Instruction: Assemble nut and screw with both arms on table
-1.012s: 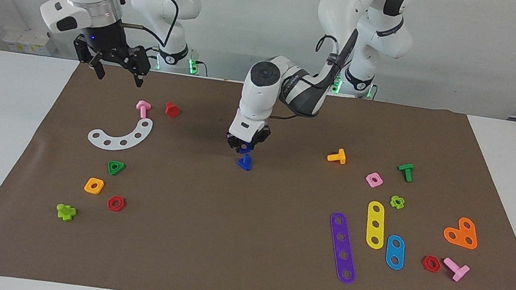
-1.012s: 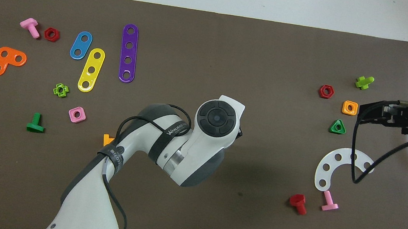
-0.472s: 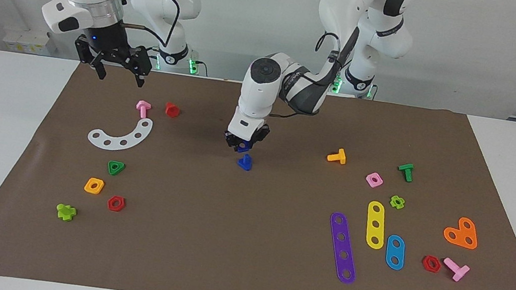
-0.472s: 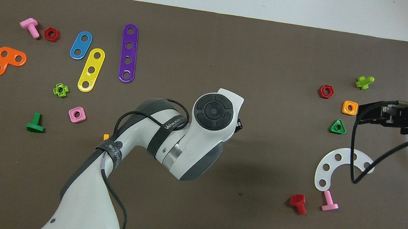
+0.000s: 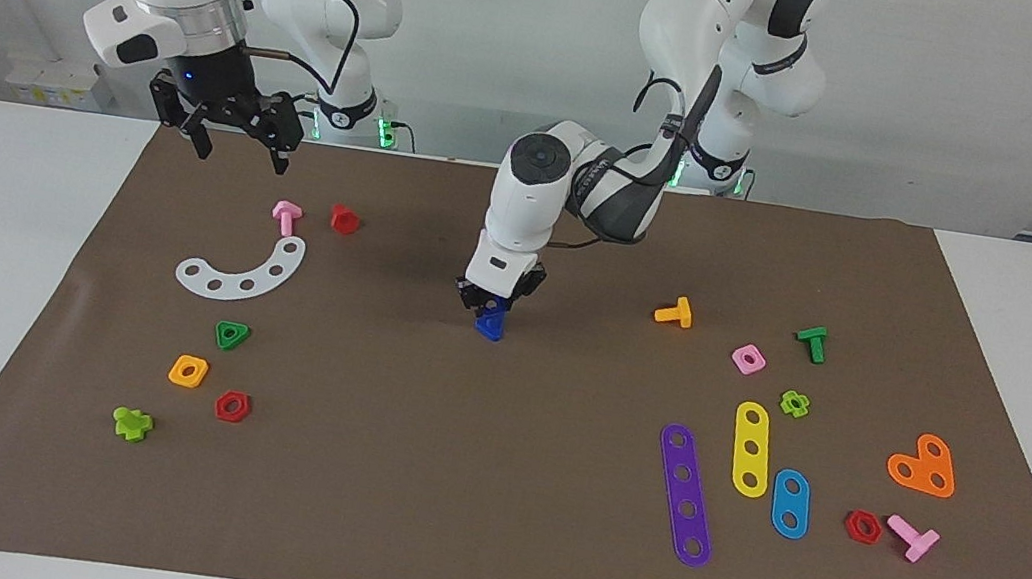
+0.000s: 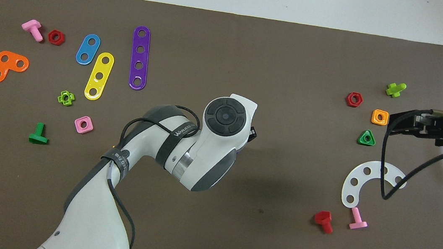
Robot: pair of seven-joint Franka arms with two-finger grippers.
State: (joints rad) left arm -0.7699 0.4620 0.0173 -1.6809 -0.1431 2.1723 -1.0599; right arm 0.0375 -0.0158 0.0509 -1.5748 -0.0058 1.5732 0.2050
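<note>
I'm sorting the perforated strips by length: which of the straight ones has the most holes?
The purple strip, with four holes. The yellow strip beside it has three, the light blue strip two.

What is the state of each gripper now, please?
Left gripper: shut on the dark blue nut, directly over the dark blue screw at mid-mat.
Right gripper: open, holding nothing, waiting in the air above the pink bolt.

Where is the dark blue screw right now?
In the facing view the dark blue screw stands near the middle of the brown mat, directly under the left gripper; the overhead view hides it under that arm.
</note>
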